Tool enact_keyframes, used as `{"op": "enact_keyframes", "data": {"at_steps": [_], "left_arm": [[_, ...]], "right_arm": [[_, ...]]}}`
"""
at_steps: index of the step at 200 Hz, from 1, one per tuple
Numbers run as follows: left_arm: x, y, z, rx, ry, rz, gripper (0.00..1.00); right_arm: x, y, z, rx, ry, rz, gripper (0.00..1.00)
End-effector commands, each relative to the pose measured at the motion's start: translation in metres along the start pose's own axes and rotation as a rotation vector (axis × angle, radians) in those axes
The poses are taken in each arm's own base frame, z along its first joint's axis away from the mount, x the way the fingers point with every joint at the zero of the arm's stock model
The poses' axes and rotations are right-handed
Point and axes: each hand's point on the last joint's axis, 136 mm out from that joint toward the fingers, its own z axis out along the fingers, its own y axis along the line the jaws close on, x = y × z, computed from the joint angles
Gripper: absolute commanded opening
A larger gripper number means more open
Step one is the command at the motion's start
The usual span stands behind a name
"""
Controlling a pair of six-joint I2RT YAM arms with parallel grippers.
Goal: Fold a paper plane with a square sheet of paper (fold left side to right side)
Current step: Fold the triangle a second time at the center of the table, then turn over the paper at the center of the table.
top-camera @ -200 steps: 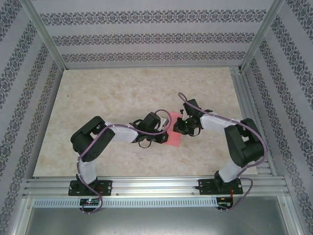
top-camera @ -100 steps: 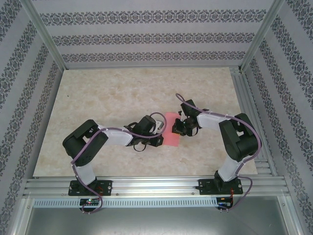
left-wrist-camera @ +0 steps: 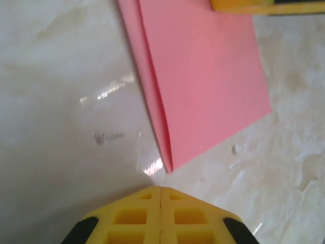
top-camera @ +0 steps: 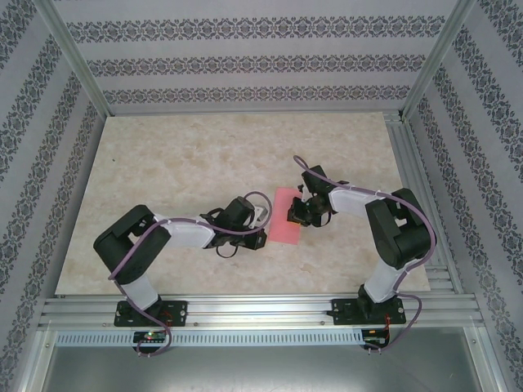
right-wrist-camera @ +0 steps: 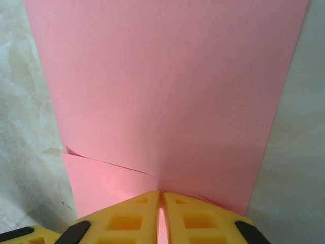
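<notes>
Here the left gripper (left-wrist-camera: 160, 192), pressed together, sits beside the folded square sheet of paper (left-wrist-camera: 203, 76); the right gripper (right-wrist-camera: 161, 197), slightly open, presses its edge.

The left claw (top-camera: 260, 232) has drawn back from the pink sheet (top-camera: 287, 217). A second ago it overlapped the sheet's near edge; now the sheet's corner lies just ahead of its tips, with a strip of table (left-wrist-camera: 61, 101) between. The left arm's elbow has swung outward, away from the sheet. The right claw (top-camera: 296, 214) has hardly moved. More of the sheet is uncovered between the two claws.
</notes>
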Motion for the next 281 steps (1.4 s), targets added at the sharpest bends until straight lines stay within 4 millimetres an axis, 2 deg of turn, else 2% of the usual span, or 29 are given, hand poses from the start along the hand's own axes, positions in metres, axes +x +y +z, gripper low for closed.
{"op": "enact_keyframes", "data": {"at_steps": [1,27,48,64,91,117,139,172,190,209,232,281], "left_arm": [[0.004,0.002,-0.017,-0.041,0.027,-0.031,0.09],[-0.019,-0.005,-0.03,-0.032,-0.02,-0.038,0.16],[-0.037,-0.014,-0.031,0.015,-0.053,-0.052,0.28],[-0.05,-0.021,-0.03,0.069,-0.084,-0.069,0.33],[-0.07,-0.031,-0.024,0.15,-0.113,-0.09,0.41],[-0.082,-0.038,-0.015,0.19,-0.114,-0.08,0.43],[-0.089,-0.035,-0.007,0.188,-0.107,-0.081,0.43],[-0.097,-0.032,0.006,0.193,-0.098,-0.089,0.37],[-0.101,-0.031,0.007,0.194,-0.113,-0.098,0.25],[-0.104,-0.028,0.002,0.192,-0.137,-0.105,0.13],[-0.102,-0.025,-0.006,0.186,-0.153,-0.11,0.06],[-0.097,-0.015,-0.014,0.175,-0.172,-0.135,0.06]], "right_arm": [[-0.015,0.008,-0.013,0.003,-0.074,-0.031,0.15],[-0.025,0.016,-0.047,-0.005,-0.16,-0.058,0.29],[-0.026,0.007,-0.072,0.0,-0.226,-0.048,0.4],[-0.021,-0.001,-0.083,-0.026,-0.252,-0.029,0.47],[-0.009,-0.006,-0.087,-0.138,-0.263,-0.002,0.56],[0.001,-0.003,-0.084,-0.214,-0.261,-0.007,0.61],[0.007,-0.002,-0.079,-0.253,-0.256,-0.012,0.69],[0.012,0.003,-0.072,-0.325,-0.237,-0.003,0.76],[0.012,0.007,-0.071,-0.357,-0.24,0.004,0.83],[0.009,0.009,-0.072,-0.376,-0.26,0.01,0.98],[0.005,0.016,-0.075,-0.423,-0.277,0.017,0.98],[-0.003,0.031,-0.069,-0.487,-0.261,0.019,0.97]]}}
